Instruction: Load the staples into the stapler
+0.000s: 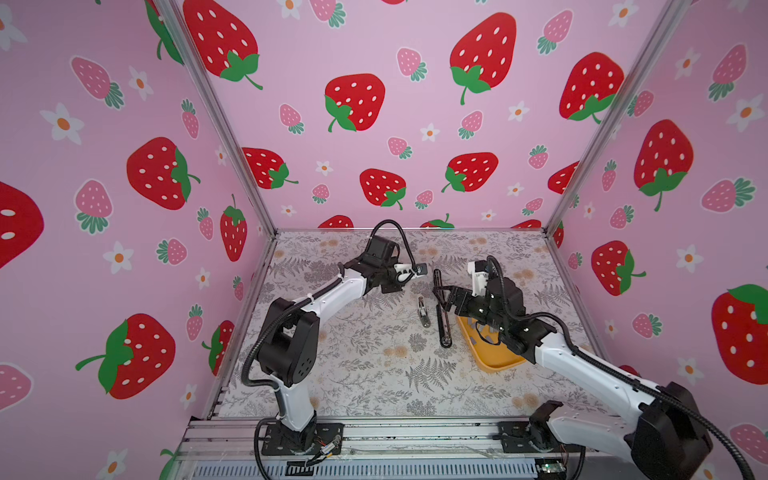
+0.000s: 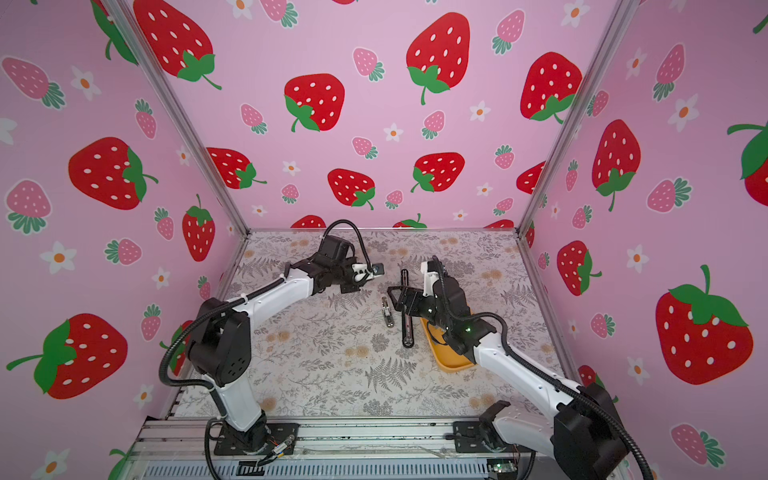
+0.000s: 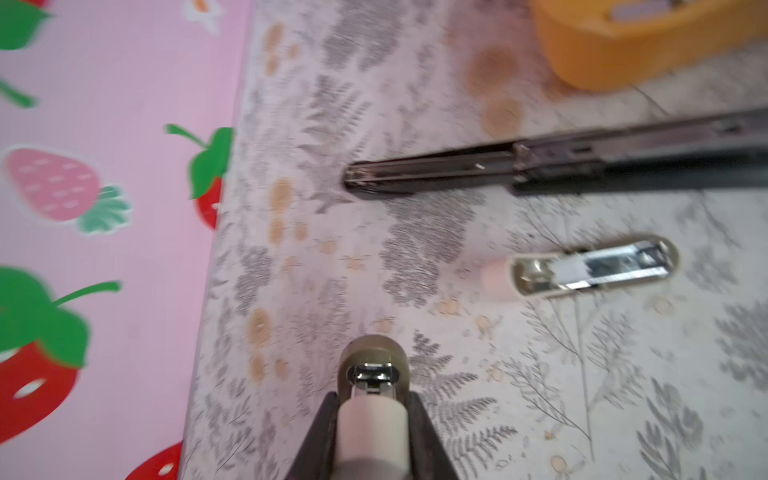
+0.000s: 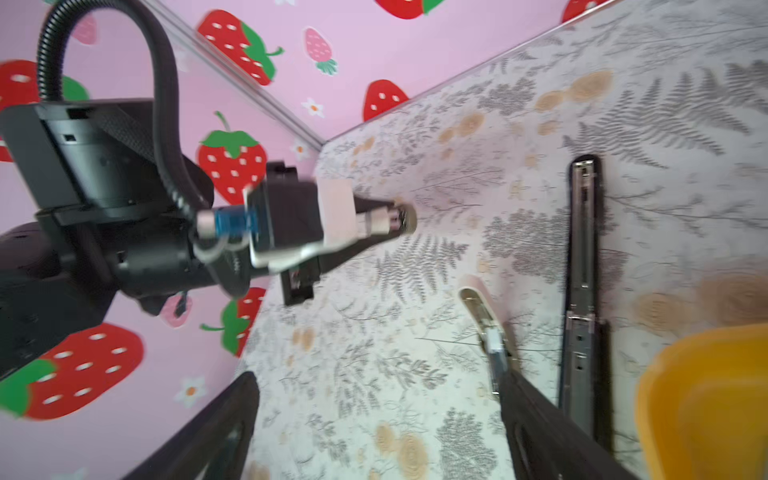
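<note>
Our left gripper [image 3: 372, 401] pinches the small stapler [image 3: 371, 432]. The right gripper [image 4: 376, 378] has its jaws wide and empty, so we'd steer it to the yellow tray [image 1: 494, 365] at five o'clock in a top view, for staples.

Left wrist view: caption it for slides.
Left pincer grips a whitish stapler; an open black stapler, a second small stapler and an orange tray lie nearby.
</note>
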